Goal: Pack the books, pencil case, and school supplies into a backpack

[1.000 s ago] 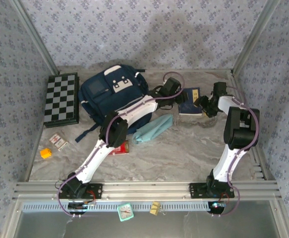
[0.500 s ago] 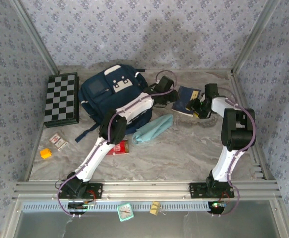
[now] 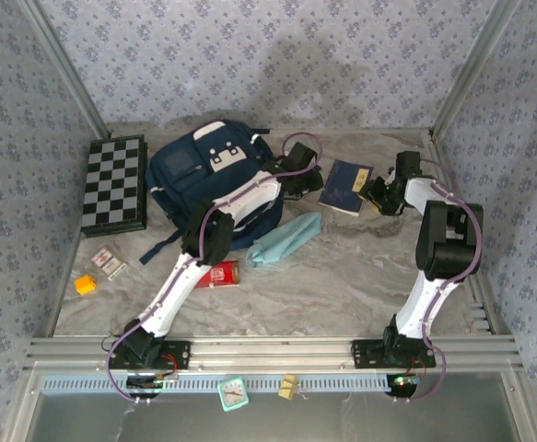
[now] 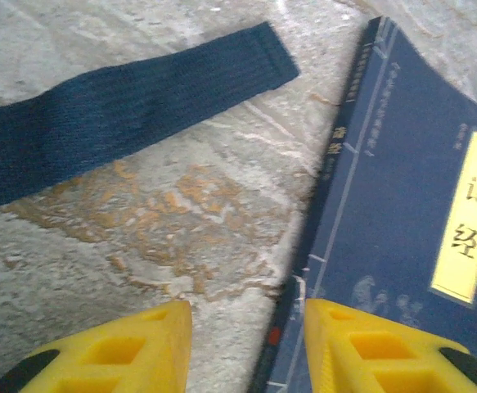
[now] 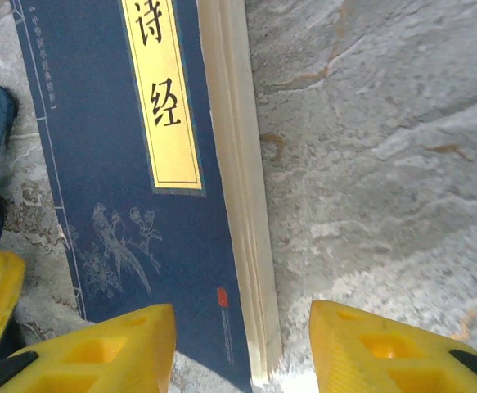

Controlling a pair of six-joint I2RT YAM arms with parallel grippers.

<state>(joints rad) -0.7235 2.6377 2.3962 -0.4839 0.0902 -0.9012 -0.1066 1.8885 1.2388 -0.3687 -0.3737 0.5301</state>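
A navy-blue book [image 3: 344, 187] with a yellow title label lies flat on the table, right of the navy backpack [image 3: 204, 180]. My left gripper [image 3: 310, 181] is at its left side, open. One yellow finger [image 4: 369, 344] hangs over the cover and the other over bare table, with the spine [image 4: 299, 278] between them. My right gripper [image 3: 376, 193] is open at the opposite side, and its fingers [image 5: 99, 352] straddle the cream page edge [image 5: 242, 205]. The teal pencil case [image 3: 286, 238] lies in front of the backpack. A red box [image 3: 222, 273] rests beside my left forearm, and an orange block [image 3: 85, 284] sits far left.
A chequered board [image 3: 113, 184] lies at the far left by the wall. Two small cards [image 3: 110, 262] sit near the orange block. A dark backpack strap [image 4: 123, 106] stretches across the table by the book. The metal frame rail [image 3: 452, 184] runs close behind my right arm.
Both pairs of jaws have narrowed. The left gripper has slid left toward the backpack. The right gripper pushed in, then drew back right. The book has shifted slightly left and turned.
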